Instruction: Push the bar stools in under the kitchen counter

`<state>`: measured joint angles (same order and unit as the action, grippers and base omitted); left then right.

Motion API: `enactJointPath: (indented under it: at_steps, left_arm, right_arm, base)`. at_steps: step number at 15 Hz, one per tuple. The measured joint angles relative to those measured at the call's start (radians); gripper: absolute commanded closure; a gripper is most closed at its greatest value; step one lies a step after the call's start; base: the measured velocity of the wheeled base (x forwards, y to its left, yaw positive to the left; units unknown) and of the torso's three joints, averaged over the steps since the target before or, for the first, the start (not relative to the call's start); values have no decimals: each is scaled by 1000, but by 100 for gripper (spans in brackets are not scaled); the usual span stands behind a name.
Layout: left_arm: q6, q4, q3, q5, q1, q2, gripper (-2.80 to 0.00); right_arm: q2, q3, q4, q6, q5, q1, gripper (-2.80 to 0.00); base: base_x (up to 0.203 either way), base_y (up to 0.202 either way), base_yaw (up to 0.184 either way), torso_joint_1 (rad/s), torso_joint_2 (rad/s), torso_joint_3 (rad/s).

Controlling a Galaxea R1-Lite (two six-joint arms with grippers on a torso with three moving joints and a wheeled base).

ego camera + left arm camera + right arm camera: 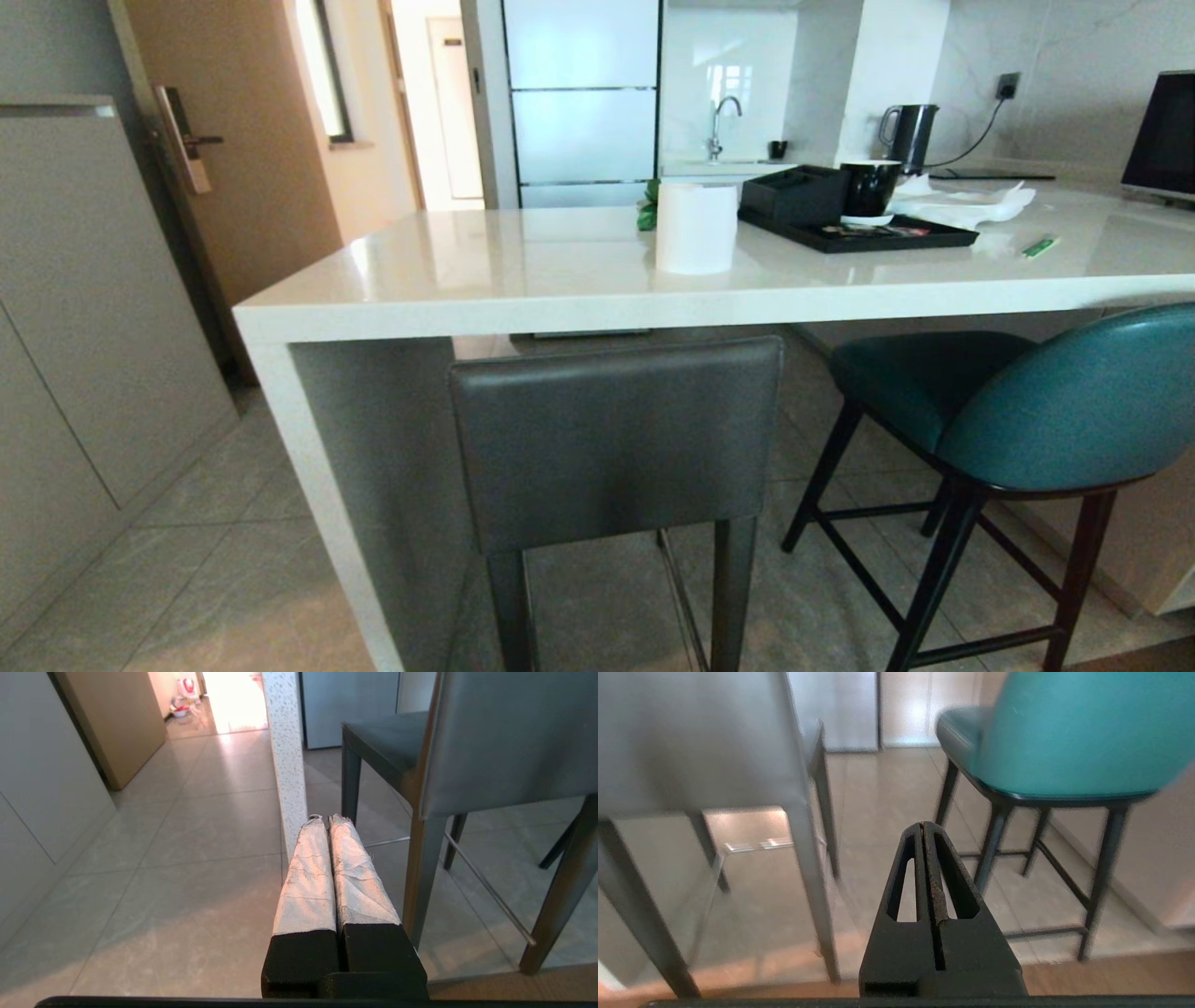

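Your left gripper is fully closed, fingers pressed together, holding nothing, low down near the counter's white side panel, beside the grey stool. Right gripper is also pinched closed and empty, touching nothing, low btwn the two stools. Grey stool sits w/ its back just under the counter edge. Teal stool stands to its right, seat partly under, back still out.
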<state>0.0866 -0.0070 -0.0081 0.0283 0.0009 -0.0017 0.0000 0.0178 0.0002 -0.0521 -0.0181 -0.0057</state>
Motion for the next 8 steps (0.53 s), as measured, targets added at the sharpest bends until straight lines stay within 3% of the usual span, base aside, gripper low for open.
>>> enactJointPath:
  at_steps: [3, 6, 8]
  left_arm:
    - [-17, -1, 6, -10, 0, -1, 0]
    - [57, -9, 8, -5, 2, -1, 0]
    - [52, -10, 8, -10, 2, -1, 0]
  right_arm:
    - [-1, -15, -10, 5, 6, 1, 0]
    - [-1, -18, -9, -1, 7, 1, 0]
    - [-1, -18, -11, 7, 8, 1, 0]
  base:
    - [0, 0, 0, 0, 0, 0]
    - [0, 0, 0, 0, 0, 0]
    - [0, 0, 0, 0, 0, 0]
